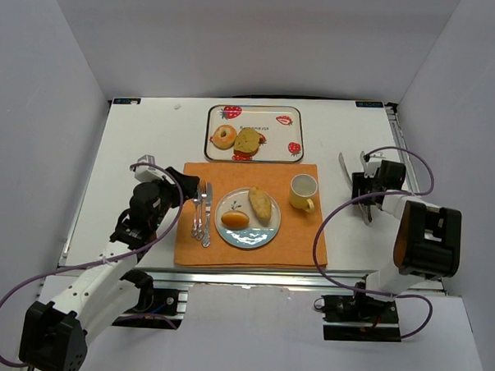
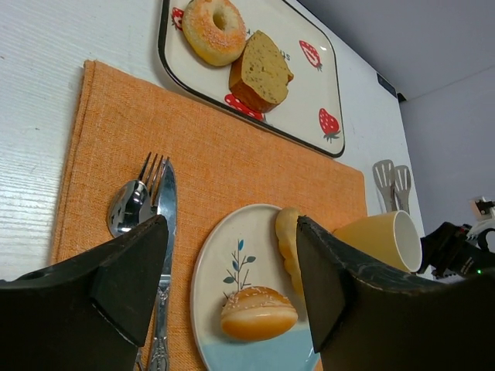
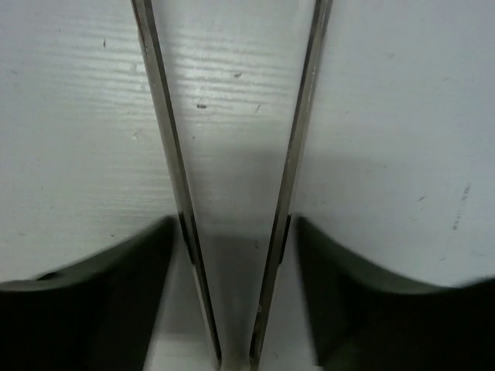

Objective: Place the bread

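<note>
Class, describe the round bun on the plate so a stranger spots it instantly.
Find the orange placemat, then the round white plate on it. The bun is the round golden one nearer the silver cutlery; its neighbour is a long pale roll.

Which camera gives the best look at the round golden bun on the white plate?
Left wrist: the round golden bun appears close, whole and unblocked, showing its surface texture. Top external shows the bun whole but small; right wrist misses it entirely.
</note>
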Available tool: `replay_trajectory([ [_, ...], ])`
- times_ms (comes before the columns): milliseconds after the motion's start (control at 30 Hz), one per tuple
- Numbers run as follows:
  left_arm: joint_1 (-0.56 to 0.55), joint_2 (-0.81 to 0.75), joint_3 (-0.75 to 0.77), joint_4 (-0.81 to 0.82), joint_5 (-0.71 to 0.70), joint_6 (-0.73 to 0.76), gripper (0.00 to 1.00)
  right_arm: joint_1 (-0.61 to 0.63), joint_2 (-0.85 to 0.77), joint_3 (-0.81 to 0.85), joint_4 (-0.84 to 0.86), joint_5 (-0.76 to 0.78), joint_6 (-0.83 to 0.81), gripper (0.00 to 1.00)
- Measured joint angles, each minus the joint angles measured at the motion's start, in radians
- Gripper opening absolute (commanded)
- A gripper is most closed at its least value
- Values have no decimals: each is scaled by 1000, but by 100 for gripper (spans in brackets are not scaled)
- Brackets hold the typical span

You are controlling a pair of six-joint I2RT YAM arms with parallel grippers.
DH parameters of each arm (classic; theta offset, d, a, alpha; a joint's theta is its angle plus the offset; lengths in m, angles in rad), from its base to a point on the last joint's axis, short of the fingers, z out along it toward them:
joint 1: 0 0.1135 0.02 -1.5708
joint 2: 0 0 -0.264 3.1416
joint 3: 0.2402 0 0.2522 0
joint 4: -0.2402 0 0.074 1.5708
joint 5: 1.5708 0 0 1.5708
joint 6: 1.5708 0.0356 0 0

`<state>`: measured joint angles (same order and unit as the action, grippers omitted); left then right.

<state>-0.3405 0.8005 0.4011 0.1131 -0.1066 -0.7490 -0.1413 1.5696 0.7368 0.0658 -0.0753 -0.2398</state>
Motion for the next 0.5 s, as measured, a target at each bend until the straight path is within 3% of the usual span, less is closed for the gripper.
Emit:
replay_trajectory([
  [33, 0, 1, 0, 0, 5, 0, 77, -3, 12, 0, -8, -8, -8, 85],
  [100, 0, 8, 0, 3, 16, 2, 65, -15, 18, 2, -12, -33, -40, 89],
  [133, 0, 15, 0, 5, 25, 2, 54, -21, 15, 2, -16, -45, -55, 89],
  [167, 0, 25, 0, 7, 36, 6, 25, -27, 12, 4, -26, -56, -69, 90],
  [200, 0, 39, 1, 12, 46, 8, 11, -31, 5, 8, -43, -66, -82, 89],
  [267, 0, 71, 4, 17, 73, 22, 0, -37, -32, 22, -90, -90, -110, 89],
  [333, 0, 105, 10, 23, 110, 34, 3, -35, -83, 50, -131, -99, -124, 90],
  [367, 0, 123, 17, 23, 129, 39, 9, -27, -109, 76, -148, -97, -127, 89],
  [400, 0, 146, 27, 23, 152, 46, 31, -14, -130, 114, -167, -89, -129, 89],
  [500, -2, 203, 63, 22, 201, 69, 56, 42, -163, 238, -185, -78, -123, 89],
])
